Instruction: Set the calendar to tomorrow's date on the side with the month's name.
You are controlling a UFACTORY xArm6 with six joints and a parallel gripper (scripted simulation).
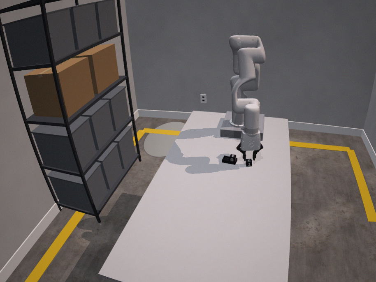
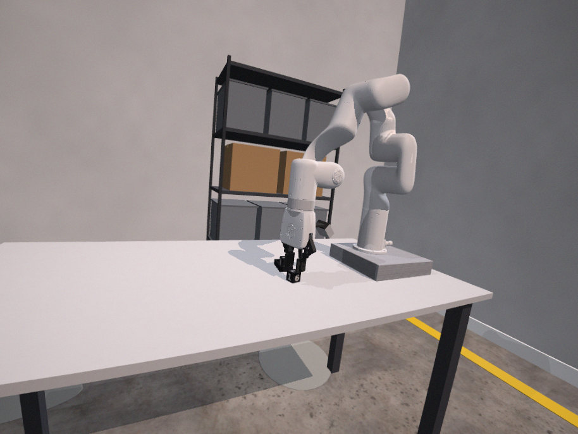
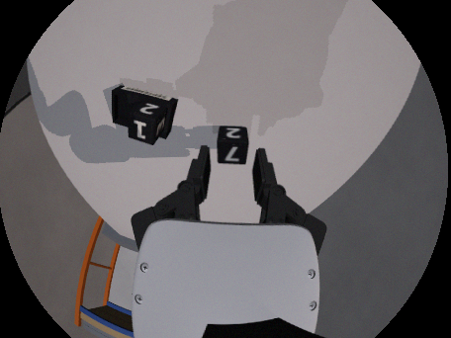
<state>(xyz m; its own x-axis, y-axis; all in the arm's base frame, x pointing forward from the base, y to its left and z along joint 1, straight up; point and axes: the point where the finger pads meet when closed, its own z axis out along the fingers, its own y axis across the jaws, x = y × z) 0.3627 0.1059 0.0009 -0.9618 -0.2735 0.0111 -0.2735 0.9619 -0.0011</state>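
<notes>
- Calendar tray (image 1: 225, 160) (image 2: 278, 266) (image 3: 173, 115) rests flat on the worktop (image 1: 212, 212) (image 2: 186, 289) (image 3: 99, 44), to one side of the hand (image 1: 249, 158) (image 2: 295, 268) (image 3: 232, 149) and apart from it.
- Pale lettering runs along one long side of the tray in the wrist view, too small to read.
- One black number cube, the seated cube (image 1: 232, 157) (image 3: 143, 126), is at the tray. The top view shows a 0 on it; the wrist view shows a 2 on its upper face and a 1 on a side.
- The other, the loose cube (image 1: 249, 162) (image 2: 293, 276) (image 3: 232, 144), sits on the worktop outside the tray, so the pair is not side by side.
- Its sides read 1 and 6 in the exterior view; the wrist view shows a 2 on top and a 7 below that.
- The hand points down, its fingers spread part way with nothing pinched, and the loose cube lies near the fingertips.
- The white arm (image 1: 246, 65) (image 2: 336, 123) bends down from its grey base block (image 1: 226, 133) (image 2: 401, 269).
- A black shelf rack (image 1: 56, 88) (image 2: 224, 107) with cardboard boxes (image 1: 75, 82) (image 2: 252, 167) stands beyond the worktop in the exterior view.
</notes>
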